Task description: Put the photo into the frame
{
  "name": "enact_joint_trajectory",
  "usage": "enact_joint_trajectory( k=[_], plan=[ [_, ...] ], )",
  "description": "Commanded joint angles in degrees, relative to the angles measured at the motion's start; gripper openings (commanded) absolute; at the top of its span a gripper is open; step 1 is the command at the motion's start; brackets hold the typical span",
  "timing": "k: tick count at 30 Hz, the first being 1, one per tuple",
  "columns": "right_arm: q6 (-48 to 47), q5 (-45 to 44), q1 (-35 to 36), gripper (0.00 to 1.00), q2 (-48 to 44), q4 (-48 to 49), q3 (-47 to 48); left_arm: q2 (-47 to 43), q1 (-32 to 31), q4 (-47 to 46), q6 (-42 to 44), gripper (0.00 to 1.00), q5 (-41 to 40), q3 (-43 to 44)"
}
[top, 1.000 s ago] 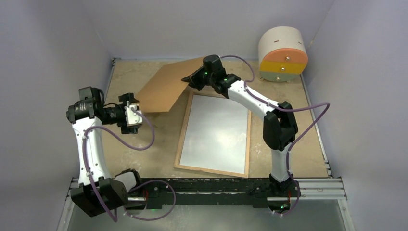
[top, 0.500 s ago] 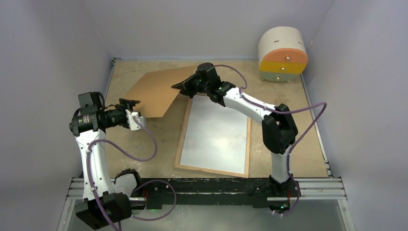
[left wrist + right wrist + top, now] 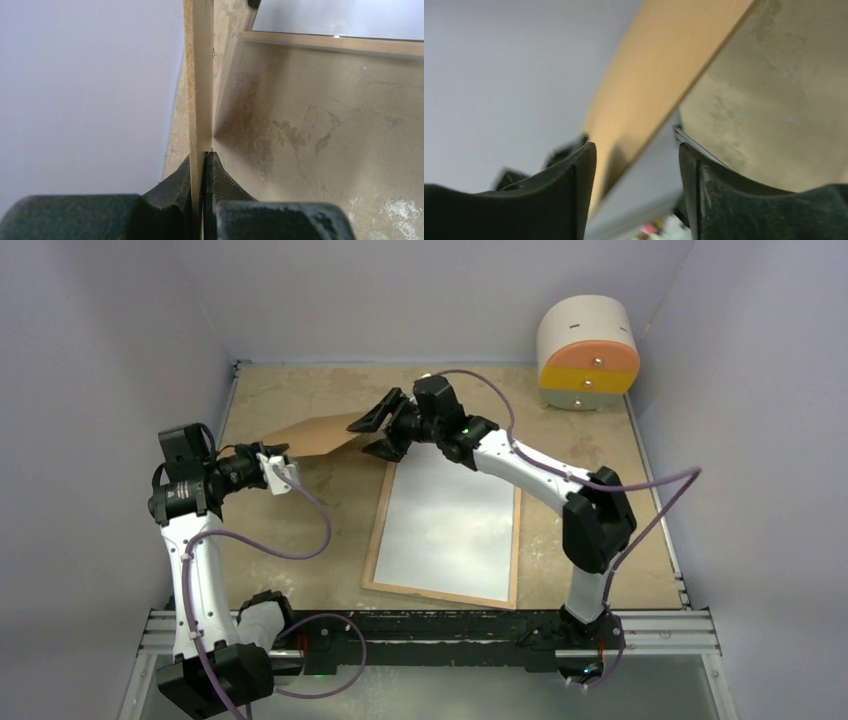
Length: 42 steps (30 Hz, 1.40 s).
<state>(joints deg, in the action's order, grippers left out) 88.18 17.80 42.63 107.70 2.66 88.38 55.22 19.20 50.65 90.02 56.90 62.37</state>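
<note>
The frame (image 3: 516, 540) lies flat on the table, its wood-coloured rear rim up around a pale grey-white surface. The photo's dark picture shows in no view; it is hidden. A plain brown hardboard sheet (image 3: 315, 432) hangs tilted over the table's far left. My left gripper (image 3: 277, 454) is shut on its left corner; in the left wrist view the board (image 3: 198, 75) runs edge-on out of the pinched jaws (image 3: 202, 153). My right gripper (image 3: 373, 435) stands open at the board's right end, over the frame's far-left corner, with the board (image 3: 659, 60) passing loosely between its fingers (image 3: 636, 147).
A white drum with an orange and yellow face (image 3: 588, 350) stands at the back right. Lilac walls close in the mottled beige table (image 3: 300, 530) on three sides. A black rail (image 3: 430, 625) carries the arm bases along the near edge.
My left gripper closed on the board's left corner. My right gripper opened and let go of its right end. The board swung to a steeper, more edge-on tilt.
</note>
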Motion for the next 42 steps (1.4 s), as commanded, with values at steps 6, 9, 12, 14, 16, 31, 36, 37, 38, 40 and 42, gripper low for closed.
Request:
enact_joint_trajectory(
  k=[6, 9, 12, 14, 16, 31, 36, 37, 38, 40, 42],
  plan=[
    [-53.8, 5.4, -3.6, 0.89, -18.3, -18.2, -4.8, 2.0, -0.2, 2.8, 3.8, 0.0, 7.1, 6.4],
    [-71.8, 1.3, -3.6, 0.87, -23.5, -15.9, -8.4, 4.6, -0.2, 13.4, 13.4, 0.0, 8.7, 10.3],
    [-83.7, 2.5, -3.5, 0.83, -29.1, -7.6, -14.4, 6.3, -0.2, 19.0, 17.3, 0.0, 10.2, 13.5],
    [-90.9, 5.3, -3.5, 0.82, -31.0, -4.2, -16.0, 7.1, -0.2, 23.4, 21.8, 0.0, 10.8, 15.0],
    [-98.0, 9.3, -3.4, 0.81, -30.8, -3.8, -15.4, 7.6, -0.2, 26.9, 25.2, 0.0, 11.3, 16.1],
    [-122.0, 10.7, 7.4, 0.81, -22.7, -4.5, -10.7, 7.7, -0.2, 30.8, 28.2, 0.0, 11.0, 17.0],
    [-123.7, 6.8, 9.0, 0.75, -20.2, -2.9, -9.7, 7.5, -0.2, 30.8, 28.2, 0.0, 10.4, 16.8],
    [-124.1, 5.6, 9.3, 0.73, -19.8, -1.5, -9.5, 7.4, -0.2, 30.8, 28.2, 0.0, 10.4, 16.7],
    [-124.9, 4.4, 9.6, 0.69, -19.3, -1.0, -9.3, 7.4, -0.2, 30.8, 28.2, 0.0, 10.4, 16.7],
    [-126.1, 1.7, 10.2, 0.57, -18.0, -0.8, -8.7, 7.5, -0.2, 30.7, 28.3, 0.0, 10.6, 16.6],
    [-127.3, 0.7, 10.3, 0.4, -16.4, -1.3, -7.7, 7.6, -0.2, 30.7, 28.2, 0.0, 10.9, 16.7]
  ],
)
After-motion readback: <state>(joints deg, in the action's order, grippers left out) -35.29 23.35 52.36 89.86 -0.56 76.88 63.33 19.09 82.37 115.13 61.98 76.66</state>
